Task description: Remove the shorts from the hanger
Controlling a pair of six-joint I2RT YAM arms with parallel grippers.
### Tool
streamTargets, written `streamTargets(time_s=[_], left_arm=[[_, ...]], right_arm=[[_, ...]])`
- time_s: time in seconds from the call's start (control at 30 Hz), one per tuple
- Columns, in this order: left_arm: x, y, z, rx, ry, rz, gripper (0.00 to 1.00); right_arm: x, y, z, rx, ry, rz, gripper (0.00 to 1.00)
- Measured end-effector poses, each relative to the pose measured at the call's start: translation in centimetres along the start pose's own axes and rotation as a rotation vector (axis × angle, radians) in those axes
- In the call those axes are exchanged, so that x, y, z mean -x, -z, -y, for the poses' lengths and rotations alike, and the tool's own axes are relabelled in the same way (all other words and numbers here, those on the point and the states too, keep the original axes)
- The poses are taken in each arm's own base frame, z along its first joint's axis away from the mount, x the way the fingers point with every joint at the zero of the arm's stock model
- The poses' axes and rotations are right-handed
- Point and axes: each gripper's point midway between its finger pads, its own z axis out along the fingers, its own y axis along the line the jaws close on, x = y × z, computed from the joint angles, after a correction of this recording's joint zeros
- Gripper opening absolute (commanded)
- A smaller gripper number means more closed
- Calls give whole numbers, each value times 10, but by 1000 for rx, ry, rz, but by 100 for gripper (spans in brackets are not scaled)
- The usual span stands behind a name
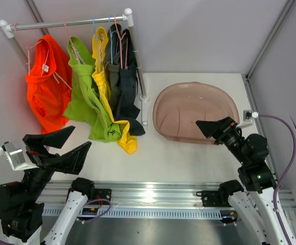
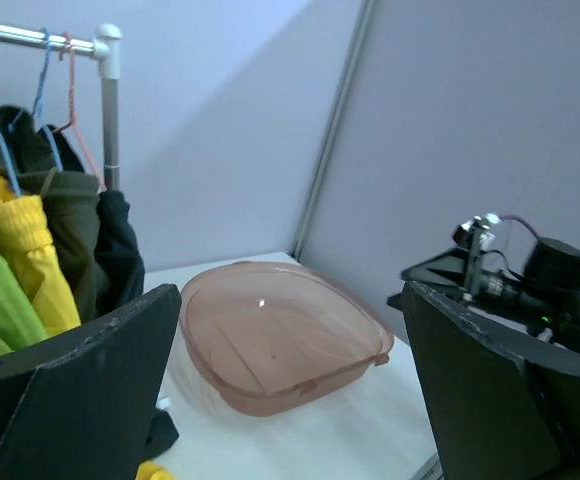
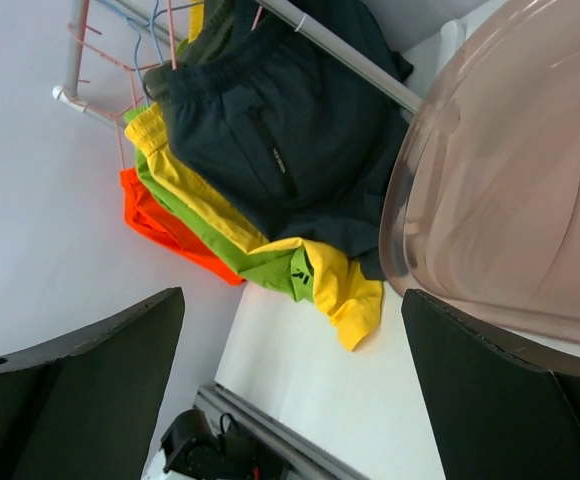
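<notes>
1. The left arm (image 1: 50, 159) is at the near left corner of the desk (image 1: 178, 155), its wrist turned toward the hanging clothes. The left jaws are spread wide and hold nothing.
2. The right arm (image 1: 246, 149) reaches from the near right, wrist high. The right jaws are also parted and hold nothing, and hover well above the near part of the basin (image 1: 161, 109).
3. That pink see-through basin sits on the right half of the desk; inside, only its own bare bottom shows.
4. All the shorts hang on hangers from the rail (image 1: 69, 23) at the far left: orange shorts (image 1: 47, 94), lime green shorts (image 1: 82, 99), yellow shorts (image 1: 103, 76), dark olive shorts (image 1: 115, 84) and black shorts (image 1: 128, 94).
5. The yellow pair's lower end rests on the desk, well clear of both arms.
</notes>
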Motion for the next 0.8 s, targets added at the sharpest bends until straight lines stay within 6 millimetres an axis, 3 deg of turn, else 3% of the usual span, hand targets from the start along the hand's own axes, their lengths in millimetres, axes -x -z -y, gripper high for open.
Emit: streamTargets(time_s=[0.17, 0.23, 0.37, 0.4, 0.5, 0.73, 0.77, 0.8], left_arm=[[13, -4, 19, -122, -34, 53, 99], [10, -11, 17, -148, -43, 71, 99], [-26, -37, -9, -113, -29, -2, 97], [-34, -47, -17, -89, -24, -34, 89], [-43, -82, -37, -21, -20, -138, 78], [-19, -176, -76, 120, -47, -189, 68], [-23, -189, -86, 149, -48, -207, 62], [-20, -200, -91, 169, -52, -203, 50]], right_arm=[[3, -35, 16, -66, 31, -42, 99], [4, -48, 22, -86, 49, -62, 99], [-1, -60, 36, -105, 63, -72, 99], [-1, -60, 37, -98, 66, -64, 99], [-10, -61, 47, -96, 71, -64, 100], [-25, -58, 56, -108, 93, -131, 99], [-27, -52, 53, -102, 101, -136, 99], [-27, -47, 51, -96, 107, -138, 99]])
